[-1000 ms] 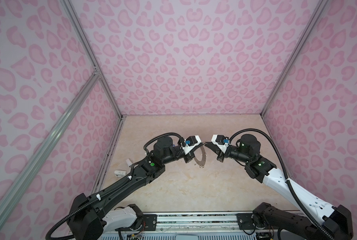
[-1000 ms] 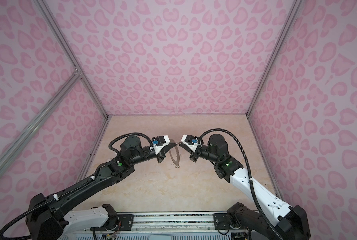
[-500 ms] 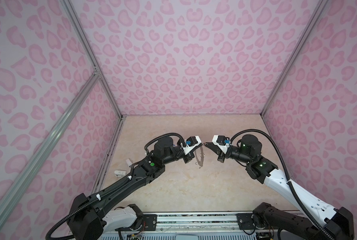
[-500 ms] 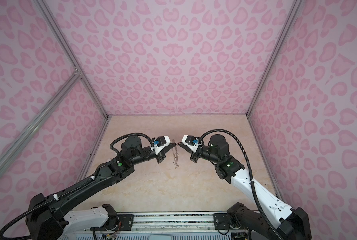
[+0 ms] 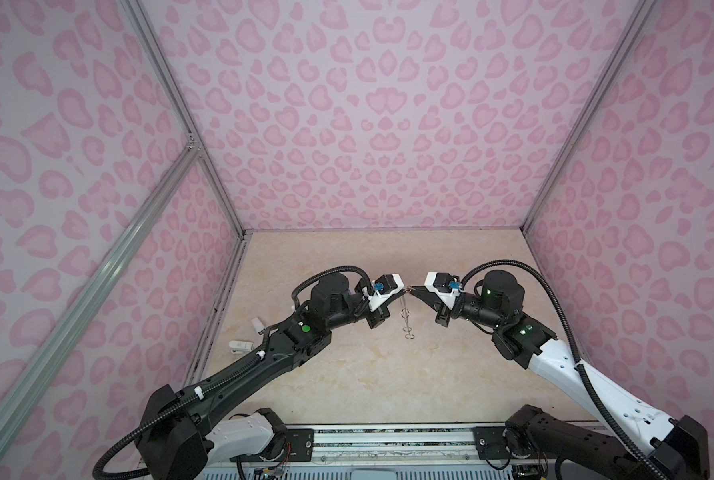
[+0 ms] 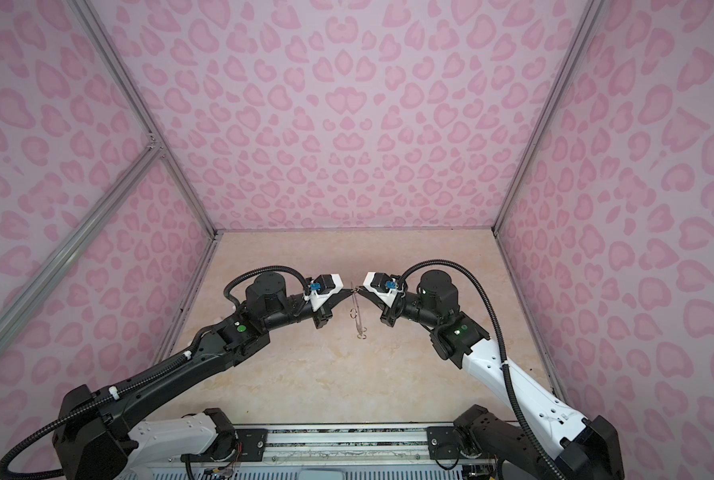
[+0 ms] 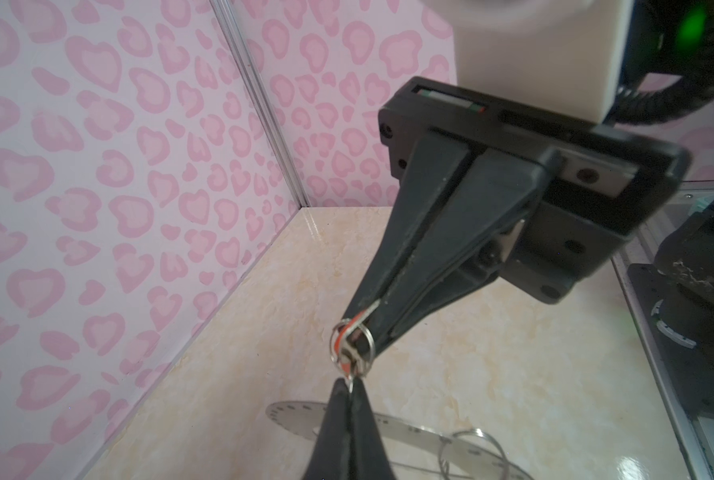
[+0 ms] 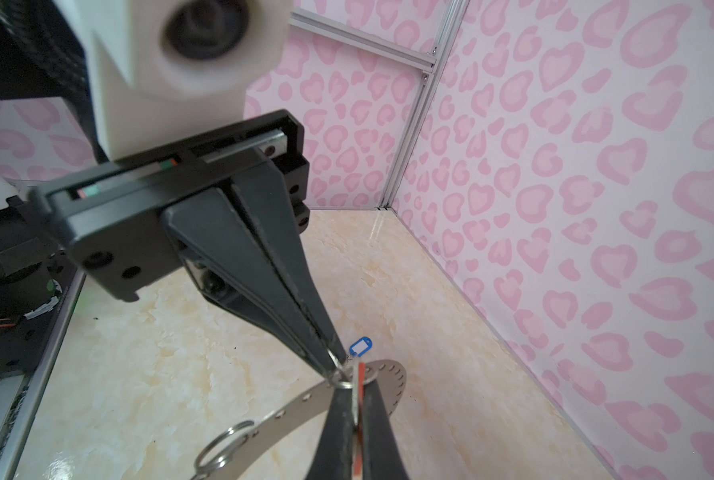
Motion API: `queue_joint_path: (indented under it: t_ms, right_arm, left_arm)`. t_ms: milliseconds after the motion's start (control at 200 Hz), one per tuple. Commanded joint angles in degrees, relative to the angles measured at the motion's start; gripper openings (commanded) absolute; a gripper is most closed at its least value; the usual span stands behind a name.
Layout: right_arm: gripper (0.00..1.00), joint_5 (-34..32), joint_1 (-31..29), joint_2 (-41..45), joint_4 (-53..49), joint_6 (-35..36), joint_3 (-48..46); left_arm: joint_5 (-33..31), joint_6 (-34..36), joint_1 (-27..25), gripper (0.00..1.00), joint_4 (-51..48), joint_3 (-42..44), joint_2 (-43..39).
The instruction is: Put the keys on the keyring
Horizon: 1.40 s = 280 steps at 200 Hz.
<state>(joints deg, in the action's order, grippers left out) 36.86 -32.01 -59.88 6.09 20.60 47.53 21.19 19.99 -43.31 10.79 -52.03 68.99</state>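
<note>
Left tool (image 5: 403,291) and right tool (image 5: 416,290) are meeting tip to tip over the surface (image 5: 388,374), with the keyring (image 5: 407,318) dangling beneath.
In both top views the left tool is reaching in from 9 o'clock and the right from 3 o'clock. The left tool is pinching a small wire clip (image 7: 351,384) at the keyring's rim, and the keyring is hanging edge-on toward 6 o'clock. The right tool is clamping the orange-red tagged key (image 8: 360,376) just beside that clip. The blue tagged key (image 8: 360,347) is lying on the surface, apart from both tools.
</note>
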Motion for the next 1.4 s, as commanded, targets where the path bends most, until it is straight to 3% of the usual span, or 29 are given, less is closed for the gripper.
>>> queue_joint_path:
  t_ms: [0,305,510,720,745,1075,1395]
  right_arm:
    - [0.00,0.98,-0.17,-0.24,0.90,0.01,0.47]
    - [0.00,-4.33,-0.07,-0.63,-7.30,5.65,2.90]
    - [0.00,-6.63,-0.31,-3.80,-14.81,10.34,4.98]
    - [0.00,-9.55,-4.66,-11.09,-18.08,15.90,6.03]
    - [0.00,-9.62,-5.20,-12.10,-18.05,16.31,6.44]
    - [0.00,-4.45,-8.96,-20.61,-14.38,15.71,11.62]
    - [0.00,-12.84,-7.57,-27.40,-27.45,17.80,11.92]
  left_arm:
    - [0.23,0.73,-0.10,0.03,0.62,-0.10,0.30]
    - [-1.60,2.38,0.00,0.04,-3.20,0.26,0.02]
    - [-4.18,-1.85,2.79,0.31,-1.49,2.55,-1.07]
    - [-7.79,-5.61,7.26,0.35,-0.44,6.71,-5.04]
    - [-8.42,-6.15,7.83,0.40,-0.33,7.41,-5.74]
    - [-17.93,-9.04,12.59,0.42,-2.64,13.32,-13.97]
    - [-22.46,-11.88,12.64,0.42,-3.76,16.50,-14.35]
